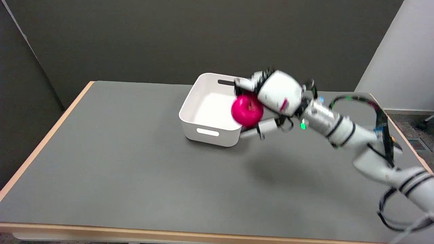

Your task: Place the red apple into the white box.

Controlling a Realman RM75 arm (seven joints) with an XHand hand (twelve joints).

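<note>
Nearest me, the right arm [356, 139] reaches in low across the grey table [135, 169]. I have the right hand [276, 98] wrapped around the red apple [247, 110], fingers above and below it, carrying it over the white box's [206, 115] right rim for a drop inside.

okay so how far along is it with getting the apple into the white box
Done: the right hand has picked up the red apple, which is off the table. In hand: it holds the apple over the right edge of the white box, which looks empty inside. Left: bring the apple fully over the box's inside, lower it, and let go. The picture is blurred, so the exact finger contact is unclear.
</note>
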